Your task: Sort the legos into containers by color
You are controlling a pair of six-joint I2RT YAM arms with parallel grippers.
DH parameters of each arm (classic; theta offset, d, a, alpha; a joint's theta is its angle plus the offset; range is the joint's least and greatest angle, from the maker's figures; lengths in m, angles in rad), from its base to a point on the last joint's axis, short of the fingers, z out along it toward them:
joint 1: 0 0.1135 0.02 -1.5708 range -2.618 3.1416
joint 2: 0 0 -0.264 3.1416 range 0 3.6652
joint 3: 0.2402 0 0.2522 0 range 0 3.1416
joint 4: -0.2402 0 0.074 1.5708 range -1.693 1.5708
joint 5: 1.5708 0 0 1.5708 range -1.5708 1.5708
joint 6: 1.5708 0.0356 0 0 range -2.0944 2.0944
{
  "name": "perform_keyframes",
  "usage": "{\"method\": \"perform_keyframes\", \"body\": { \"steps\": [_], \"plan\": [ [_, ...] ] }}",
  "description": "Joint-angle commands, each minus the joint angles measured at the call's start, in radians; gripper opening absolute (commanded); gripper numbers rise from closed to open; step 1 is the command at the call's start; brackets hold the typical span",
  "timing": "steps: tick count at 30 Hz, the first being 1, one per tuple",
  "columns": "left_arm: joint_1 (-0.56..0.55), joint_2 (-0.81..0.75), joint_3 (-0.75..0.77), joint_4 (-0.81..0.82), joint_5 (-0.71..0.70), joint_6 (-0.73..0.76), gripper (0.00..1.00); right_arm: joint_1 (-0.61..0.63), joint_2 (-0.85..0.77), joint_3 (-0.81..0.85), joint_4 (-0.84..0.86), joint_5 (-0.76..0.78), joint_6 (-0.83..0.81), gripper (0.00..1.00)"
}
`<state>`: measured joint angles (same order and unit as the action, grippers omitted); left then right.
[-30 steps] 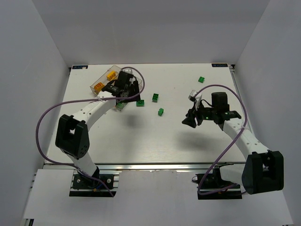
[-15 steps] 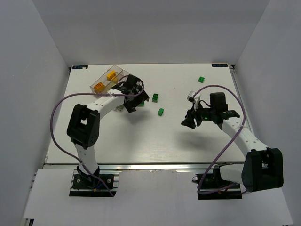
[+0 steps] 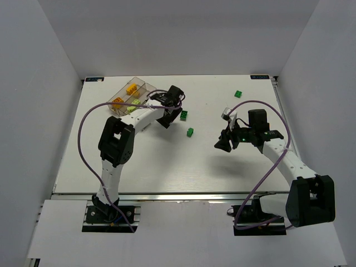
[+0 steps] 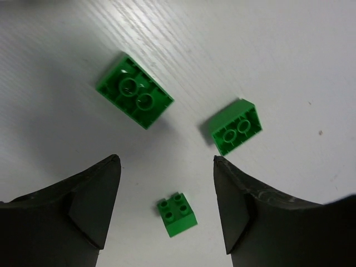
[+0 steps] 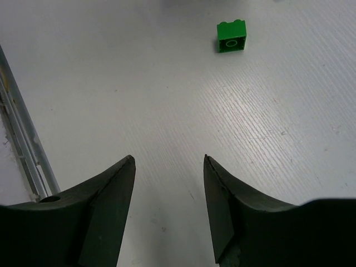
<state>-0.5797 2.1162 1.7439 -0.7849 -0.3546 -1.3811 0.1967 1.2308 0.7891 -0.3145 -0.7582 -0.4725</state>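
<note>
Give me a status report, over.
Left hand open over three green legos, none gripped. Right hand open, empty. Tray partly filled. Nothing in the way.

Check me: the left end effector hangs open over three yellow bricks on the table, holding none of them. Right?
Not quite. The left wrist view shows the left end effector open over a large brick, a brick on its side and a small brick on the table, holding none, but all three are green, not yellow.
</note>
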Motion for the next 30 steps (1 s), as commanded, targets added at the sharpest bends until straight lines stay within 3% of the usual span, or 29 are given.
{"method": "perform_keyframes", "body": {
  "steps": [1,23,30],
  "plan": [
    [0.001,0.002,0.017,-0.079,-0.095,-0.094,0.77,0.004,-0.03,0.006,0.008,0.002,-0.002,0.58],
    [0.015,0.214,0.233,-0.174,-0.195,-0.047,0.77,0.004,-0.031,0.002,0.005,0.007,-0.012,0.58],
    [0.027,0.208,0.207,-0.171,-0.199,-0.042,0.68,0.003,-0.033,-0.001,0.008,0.008,-0.017,0.58]
  ]
}}
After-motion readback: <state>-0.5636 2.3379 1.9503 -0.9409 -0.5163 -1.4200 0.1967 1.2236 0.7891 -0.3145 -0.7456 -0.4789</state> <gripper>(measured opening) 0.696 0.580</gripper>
